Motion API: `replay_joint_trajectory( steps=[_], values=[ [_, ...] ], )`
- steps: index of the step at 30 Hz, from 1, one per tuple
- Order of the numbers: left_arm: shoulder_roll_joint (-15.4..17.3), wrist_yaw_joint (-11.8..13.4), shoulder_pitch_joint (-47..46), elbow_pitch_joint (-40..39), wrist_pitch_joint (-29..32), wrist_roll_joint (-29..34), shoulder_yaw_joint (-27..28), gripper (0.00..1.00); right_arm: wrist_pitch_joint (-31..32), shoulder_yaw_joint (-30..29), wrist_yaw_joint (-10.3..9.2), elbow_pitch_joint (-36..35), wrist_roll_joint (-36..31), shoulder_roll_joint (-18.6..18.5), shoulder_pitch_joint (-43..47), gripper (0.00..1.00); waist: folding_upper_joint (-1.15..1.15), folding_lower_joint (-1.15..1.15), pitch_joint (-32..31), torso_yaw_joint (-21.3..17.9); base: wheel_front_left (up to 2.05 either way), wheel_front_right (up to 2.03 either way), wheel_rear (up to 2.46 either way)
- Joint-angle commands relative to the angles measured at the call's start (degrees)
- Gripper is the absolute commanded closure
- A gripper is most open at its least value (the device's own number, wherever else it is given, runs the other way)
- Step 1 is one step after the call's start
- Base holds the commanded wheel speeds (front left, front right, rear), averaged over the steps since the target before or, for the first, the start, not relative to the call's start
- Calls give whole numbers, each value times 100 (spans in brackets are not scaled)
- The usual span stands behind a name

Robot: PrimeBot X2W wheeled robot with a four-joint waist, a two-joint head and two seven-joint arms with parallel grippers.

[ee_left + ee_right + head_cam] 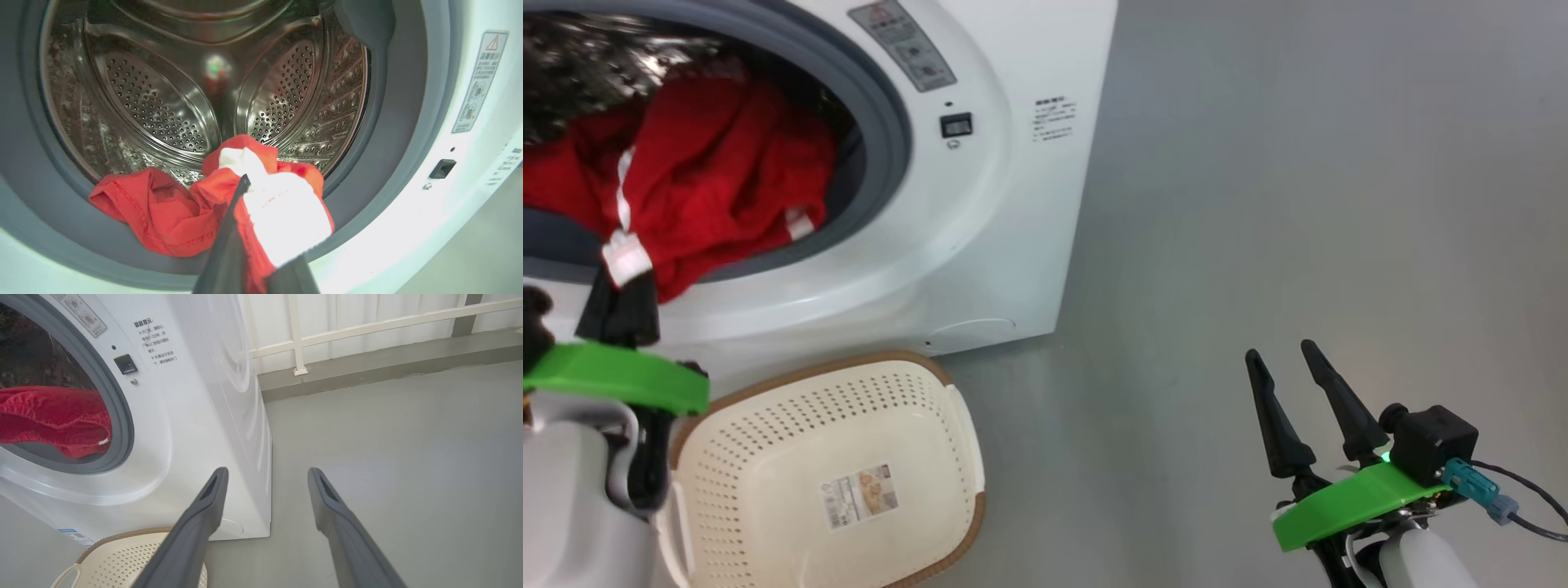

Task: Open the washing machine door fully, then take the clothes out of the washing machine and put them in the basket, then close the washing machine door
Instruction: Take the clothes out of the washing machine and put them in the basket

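Clothes [711,180] hang from washing machine [1013,204] (basket [792,425] below).

Grey floor [1258,204] beneath washing machine [1013,204], basket [768,441]

Red clothes [727,171] over washing machine [1013,204] btm rim; basket [768,441] just below.

Smooth grey floor [1298,204], a raised grey kerb [388,359] (low, along the back) under a white railing [295,330].
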Motion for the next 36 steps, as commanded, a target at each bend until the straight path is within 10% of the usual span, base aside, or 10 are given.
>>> replay_joint_trajectory(
  steps=[1,22,36],
  values=[
    [201,26,89,-274,-69,74,256,100,-68,101,9,-118,-54,-30,78,0,0,0,-198,204,0,0,0],
    [-396,26,2441,-3048,-70,314,1221,100,-68,1,9,-188,-60,-169,164,0,0,0,-224,482,0,0,0],
    [-514,26,3134,-2857,-70,402,843,100,-68,3,9,-222,-104,-122,27,0,0,0,25,470,0,0,0]
  ],
)
